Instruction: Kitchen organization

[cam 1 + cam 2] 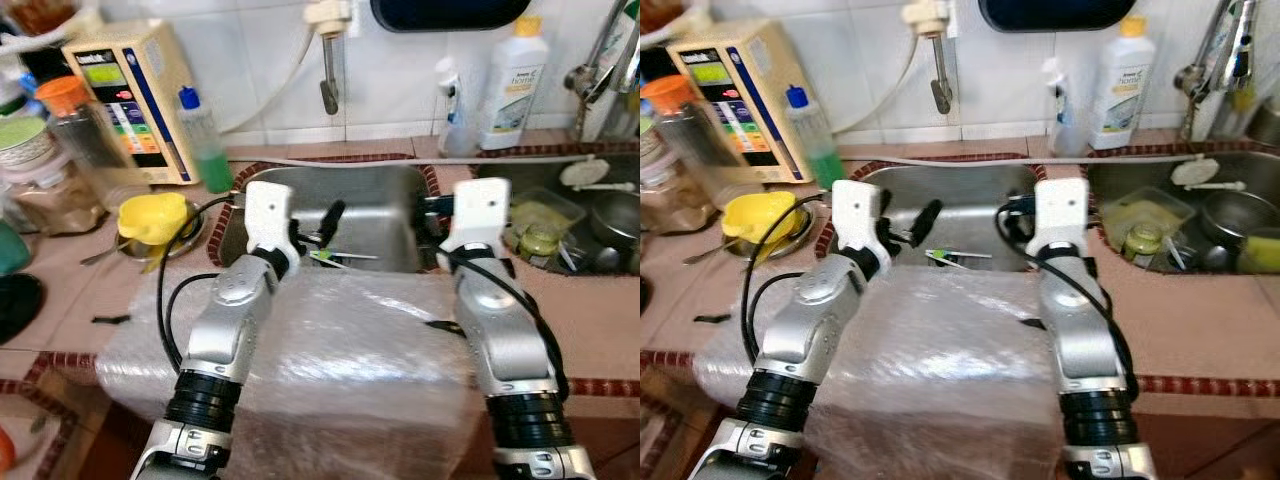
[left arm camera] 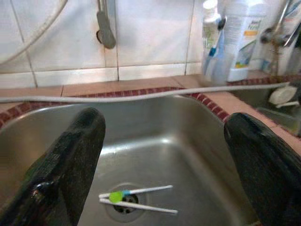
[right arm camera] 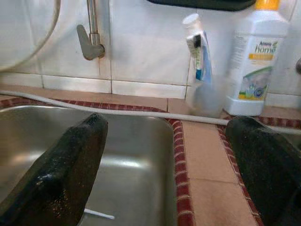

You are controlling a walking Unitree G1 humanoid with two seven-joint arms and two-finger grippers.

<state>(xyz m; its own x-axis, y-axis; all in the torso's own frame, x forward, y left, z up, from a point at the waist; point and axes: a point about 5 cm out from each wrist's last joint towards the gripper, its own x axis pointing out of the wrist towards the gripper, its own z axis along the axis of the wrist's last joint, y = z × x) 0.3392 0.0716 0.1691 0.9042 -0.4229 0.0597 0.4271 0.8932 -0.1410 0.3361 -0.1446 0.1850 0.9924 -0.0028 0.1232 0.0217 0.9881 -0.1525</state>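
— Over the near rim of the steel sink (image 1: 385, 215), what's up?
— L gripper (image 2: 164, 155) spread wide, holding nothing. R gripper (image 3: 164, 160) also spread, empty, over the sink's right rim.
— Task items?
— Two white sticks (image 2: 138, 200), one w/ green tip, lie across the drain (image 2: 123, 210). Detergent bottle (image 1: 513, 80) at back edge by the wall.

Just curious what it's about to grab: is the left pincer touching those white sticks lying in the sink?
Apart. The left wrist view shows the open left pincer held above the basin, bare steel between its fingers and the white sticks lying at the drain.
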